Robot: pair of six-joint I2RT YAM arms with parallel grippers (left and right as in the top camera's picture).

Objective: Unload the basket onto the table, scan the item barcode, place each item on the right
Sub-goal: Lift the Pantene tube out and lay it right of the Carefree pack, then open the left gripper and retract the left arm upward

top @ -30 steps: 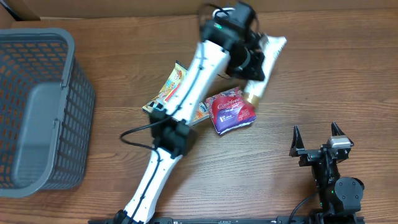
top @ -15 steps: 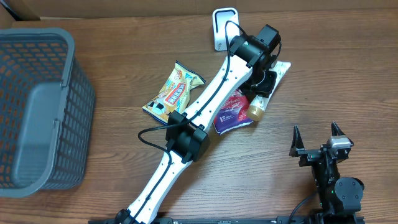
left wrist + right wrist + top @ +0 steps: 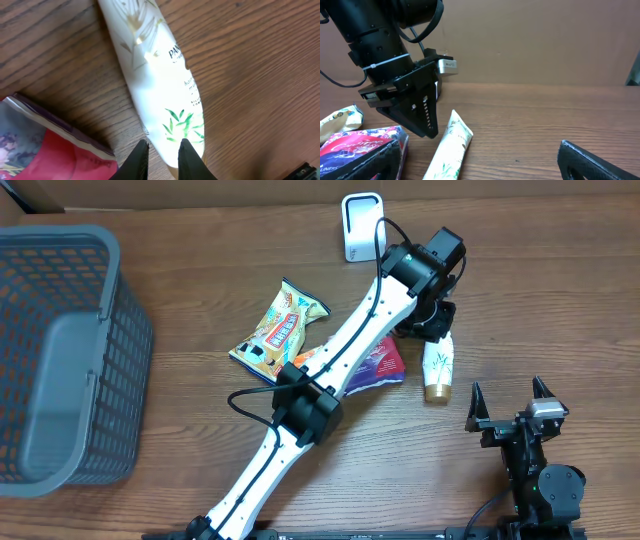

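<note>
So the tube (image 3: 438, 367) was found lying flat on the surface (image 3: 560, 300), gold cap pointed toward the robot's side. It was near the red pouch (image 3: 378, 365) and well apart from the scanner (image 3: 362, 227) (at least that's what the white stand at the far edge was taken to be).

The left claw (image 3: 161, 159) was hung right over the tube's crimped end, tips pinched almost together with only a slim gap, and nothing was gripped in it. Whether the tube was being touched couldn't be told. The right claw (image 3: 512, 395) was parked near the front edge, spread wide and empty.

Judged from that, the tube had just been carried over and put down. For the next move, the left claw would need to leave the tube lying and move away toward the other items. No barcode was spotted on the printed side facing up, so it's probably underneath. The tube would then stay where it was put down.
</note>
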